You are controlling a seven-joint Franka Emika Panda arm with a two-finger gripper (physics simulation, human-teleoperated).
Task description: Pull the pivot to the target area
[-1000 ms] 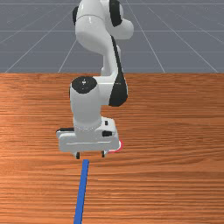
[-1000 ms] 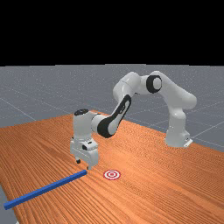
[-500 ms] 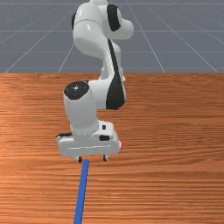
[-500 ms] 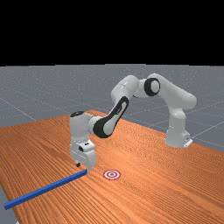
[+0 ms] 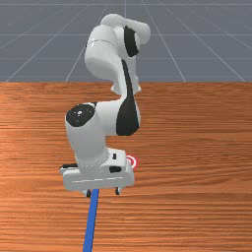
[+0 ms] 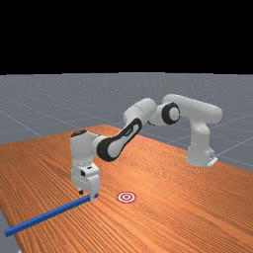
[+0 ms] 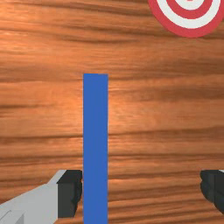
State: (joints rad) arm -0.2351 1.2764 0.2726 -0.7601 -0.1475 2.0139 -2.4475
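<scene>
One blue bar [image 7: 95, 131], taken as the pivot, is lying on the worktop [image 5: 197, 147], its end just past the hand [image 7: 141, 191] on the side nearer the arm base [image 6: 200, 143]. Hand is standing released, fingers [image 7: 70, 197] apart astride the bar, which is running close beside one and well apart from the other. Target [image 6: 126, 197] is sitting beyond that end, off toward the front view's right. Step, as judged: lining up a grasp. Centring is calling for a slight sideways shift, so that closing will not be shoving the bar askew. Tip height is remaining uncertain; any lowering should be going straight down, clear of the bar's top. Check contact on both faces before pulling, then draw low and slowly, steering toward the target.
</scene>
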